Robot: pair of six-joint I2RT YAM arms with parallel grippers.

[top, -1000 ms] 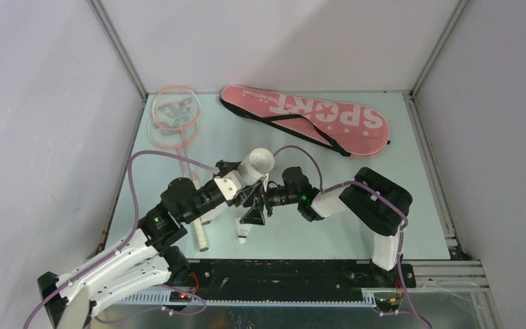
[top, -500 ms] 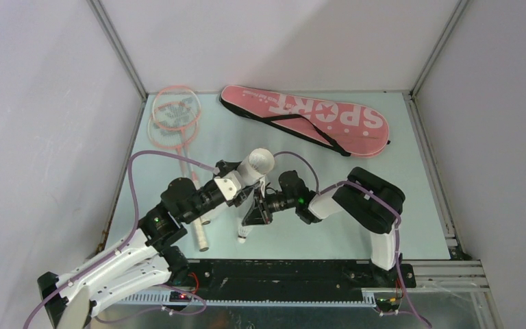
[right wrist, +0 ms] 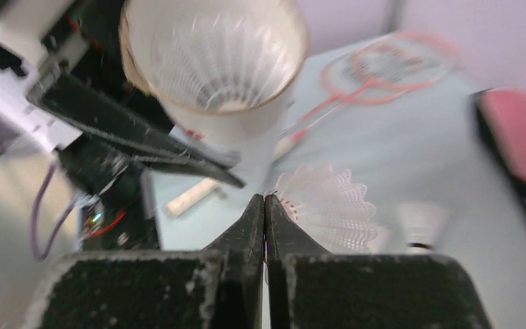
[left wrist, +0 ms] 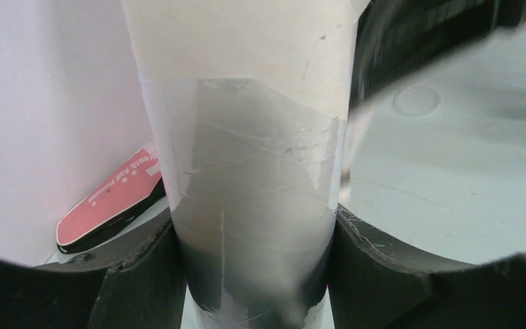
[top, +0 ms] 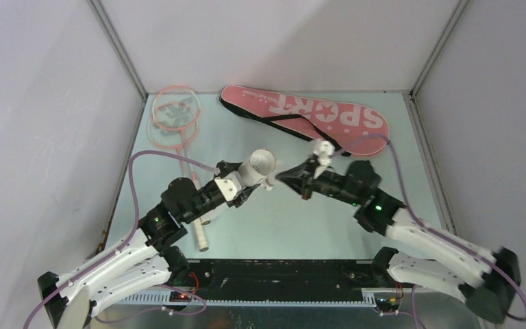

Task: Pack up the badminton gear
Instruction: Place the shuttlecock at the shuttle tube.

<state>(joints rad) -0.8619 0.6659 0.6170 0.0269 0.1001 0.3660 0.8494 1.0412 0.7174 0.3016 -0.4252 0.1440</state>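
Observation:
My left gripper point(top: 246, 179) point(left wrist: 253, 233) is shut on the long white tube point(top: 257, 164) point(left wrist: 246, 137) and holds it tilted, with its open mouth point(right wrist: 212, 62) facing the right gripper. White feather skirts show nested inside the tube. My right gripper point(top: 279, 177) point(right wrist: 265, 199) is shut, pinching the skirt rim of a white shuttlecock point(right wrist: 325, 205) just in front of and below the tube's mouth. Two pink rackets point(top: 174, 116) point(right wrist: 383, 72) lie at the back left. The pink "SPORT" bag point(top: 308, 118) point(left wrist: 109, 199) lies along the back.
Another shuttlecock point(right wrist: 421, 223) shows blurred on the table beyond the held one. The rackets' white handles point(top: 198, 236) reach the front edge under the left arm. Walls enclose the table on the left, back and right.
The right gripper rose, moved back toward the tube and is shut on the shuttlecock, and the right arm now reaches in from the right. The left arm stayed still.

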